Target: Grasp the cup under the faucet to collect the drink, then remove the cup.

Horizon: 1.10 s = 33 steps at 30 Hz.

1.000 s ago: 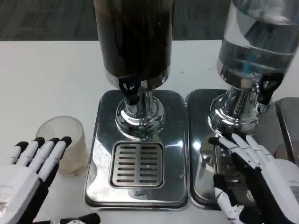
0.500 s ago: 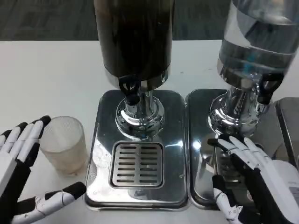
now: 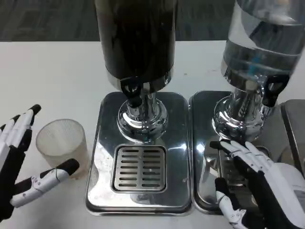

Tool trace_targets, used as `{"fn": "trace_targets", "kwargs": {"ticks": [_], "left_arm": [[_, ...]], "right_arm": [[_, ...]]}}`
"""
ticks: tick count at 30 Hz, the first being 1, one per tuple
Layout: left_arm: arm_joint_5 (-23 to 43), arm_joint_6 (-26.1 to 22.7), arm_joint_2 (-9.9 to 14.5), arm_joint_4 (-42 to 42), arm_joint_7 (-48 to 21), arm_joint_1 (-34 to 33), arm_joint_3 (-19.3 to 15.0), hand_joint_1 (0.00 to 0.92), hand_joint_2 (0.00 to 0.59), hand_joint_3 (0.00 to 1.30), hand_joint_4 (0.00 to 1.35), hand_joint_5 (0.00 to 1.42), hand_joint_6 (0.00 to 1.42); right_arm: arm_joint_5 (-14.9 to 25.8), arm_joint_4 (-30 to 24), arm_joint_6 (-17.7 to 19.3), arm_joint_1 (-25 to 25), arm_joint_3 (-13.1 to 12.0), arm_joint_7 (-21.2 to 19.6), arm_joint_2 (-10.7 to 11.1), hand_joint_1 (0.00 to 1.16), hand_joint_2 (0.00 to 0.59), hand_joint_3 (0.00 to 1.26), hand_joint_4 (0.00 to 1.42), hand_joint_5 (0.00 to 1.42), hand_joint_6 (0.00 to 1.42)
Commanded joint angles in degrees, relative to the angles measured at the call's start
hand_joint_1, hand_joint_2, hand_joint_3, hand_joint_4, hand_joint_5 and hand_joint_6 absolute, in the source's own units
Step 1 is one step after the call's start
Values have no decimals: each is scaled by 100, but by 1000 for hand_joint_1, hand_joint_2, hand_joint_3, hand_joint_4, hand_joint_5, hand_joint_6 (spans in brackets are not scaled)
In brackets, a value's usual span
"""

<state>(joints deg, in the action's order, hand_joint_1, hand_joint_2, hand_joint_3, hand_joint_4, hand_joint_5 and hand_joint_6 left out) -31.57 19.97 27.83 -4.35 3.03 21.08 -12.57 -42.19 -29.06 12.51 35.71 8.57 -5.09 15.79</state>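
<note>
1. The worktop (image 3: 52, 81) is plain white and runs the full width of the head view; behind its far edge lies dark grey carpeted floor (image 3: 47, 19).
2. Two drink dispensers stand side by side on the worktop. The dark dispenser (image 3: 137, 38) sits on a chrome base (image 3: 102, 143) with a slotted drip grille (image 3: 140, 168) below its black-handled faucet (image 3: 132, 91). The clear dispenser (image 3: 262, 43), holding a pale liquid, stands on a second chrome base (image 3: 202, 157) just beside the first.
3. The cup (image 3: 62, 144) is a translucent, frosted plastic tumbler, upright and looking empty. It stands on the white worktop just left of the dark dispenser's base, not under the faucet.
4. The left hand (image 3: 19, 157) is spread around the cup: fingers up on the cup's left, thumb reaching under its near right side. Whether they touch the cup I cannot tell.
5. The right hand (image 3: 257, 186) hovers over the second base with fingers apart, holding nothing.
</note>
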Motion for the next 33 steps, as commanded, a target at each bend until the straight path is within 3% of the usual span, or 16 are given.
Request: {"fn": "trace_targets", "kwargs": {"ticks": [1, 24, 30, 33], "left_arm": [[272, 246, 25, 539, 204, -319, 51, 0, 37, 0, 0, 0, 0], [662, 725, 316, 2475, 288, -1476, 569, 0, 5, 0, 0, 0, 0], [651, 939, 390, 2800, 396, -1525, 673, 0, 7, 0, 0, 0, 0], [612, 991, 459, 2874, 425, -1479, 714, 47, 17, 0, 0, 0, 0]], "right_arm": [[26, 42, -9, -75, 37, 14, -34, 524, 532, 200, 141, 83, 95], [-73, 15, -157, -150, 256, -3, -225, 524, 532, 209, 151, 97, 113], [-34, 37, -162, -149, 269, 17, -220, 524, 532, 209, 151, 97, 113], [-13, 54, -161, -181, 277, 23, -223, 519, 539, 216, 151, 97, 113]]}}
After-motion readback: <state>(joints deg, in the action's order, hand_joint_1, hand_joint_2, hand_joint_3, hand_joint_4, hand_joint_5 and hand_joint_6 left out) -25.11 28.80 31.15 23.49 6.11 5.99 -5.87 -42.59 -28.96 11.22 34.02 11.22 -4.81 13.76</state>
